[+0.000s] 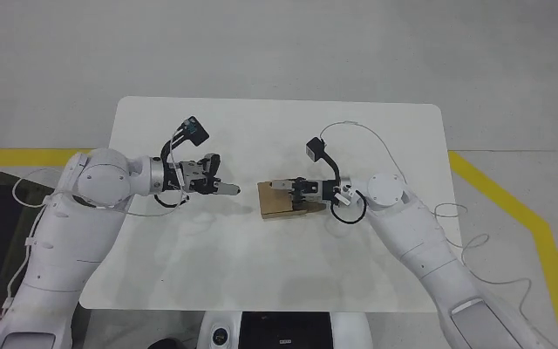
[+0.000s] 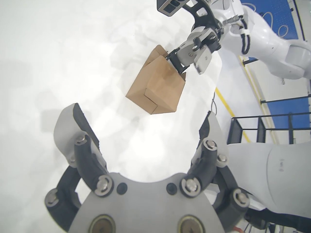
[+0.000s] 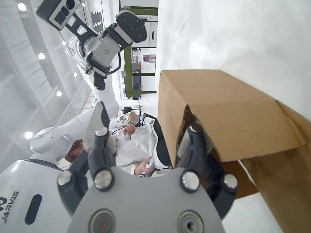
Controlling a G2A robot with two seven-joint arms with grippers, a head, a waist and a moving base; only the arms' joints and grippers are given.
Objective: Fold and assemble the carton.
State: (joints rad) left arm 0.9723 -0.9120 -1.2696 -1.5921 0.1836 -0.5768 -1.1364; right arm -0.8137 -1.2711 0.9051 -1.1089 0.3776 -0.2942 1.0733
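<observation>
Count: one carton (image 1: 279, 202), two grippers.
Carton: lies near the desk (image 1: 261, 122) centre; long axis runs between the left and right edges, open end toward the right edge.
Right gripper (image 3: 146, 119): spread, one finger inside the open end.
Left gripper (image 1: 227, 173): released, empty, near the closed end.

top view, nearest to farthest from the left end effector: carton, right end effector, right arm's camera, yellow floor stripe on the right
From the left end effector:
1. carton, table middle
2. right end effector, at the carton's far side
3. right arm's camera, just beyond
4. yellow floor stripe, off the table, far right
</observation>
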